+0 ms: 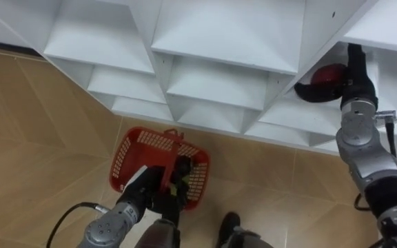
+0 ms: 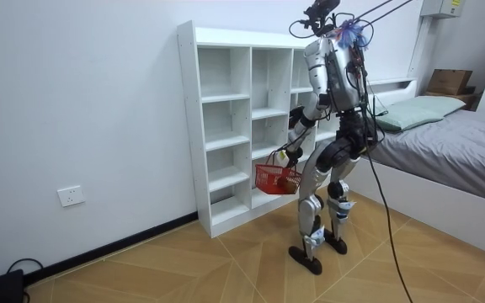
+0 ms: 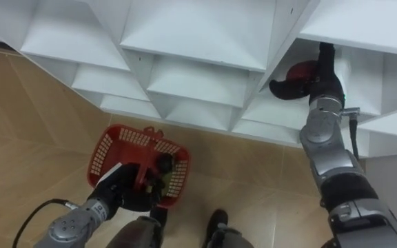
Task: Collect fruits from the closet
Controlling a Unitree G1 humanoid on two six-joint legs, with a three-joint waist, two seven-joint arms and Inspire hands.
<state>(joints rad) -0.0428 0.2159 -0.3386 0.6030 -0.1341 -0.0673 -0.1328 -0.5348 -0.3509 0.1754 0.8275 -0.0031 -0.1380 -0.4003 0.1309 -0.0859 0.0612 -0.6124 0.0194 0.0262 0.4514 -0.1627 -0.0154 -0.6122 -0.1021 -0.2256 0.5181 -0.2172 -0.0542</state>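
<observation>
A red fruit (image 1: 331,73) lies in a compartment on the right side of the white closet (image 1: 219,41). My right hand (image 1: 354,69) reaches into that compartment, its dark fingers still open beside the fruit and the thumb spread below it. Low down, my left hand (image 1: 163,200) is shut on the handle of a red mesh basket (image 1: 138,153) that hangs above the floor in front of the closet's bottom shelves. Something dark with a bit of yellow lies in the basket; I cannot tell what it is. In the room view I stand close to the closet (image 2: 226,126) with the basket (image 2: 278,178) at knee height.
The closet's other compartments in view are bare white shelves. Wood floor (image 1: 40,138) stretches to my left. A bed (image 2: 445,143) stands at the room view's right, close behind me, and a wall socket (image 2: 71,196) sits low on the wall.
</observation>
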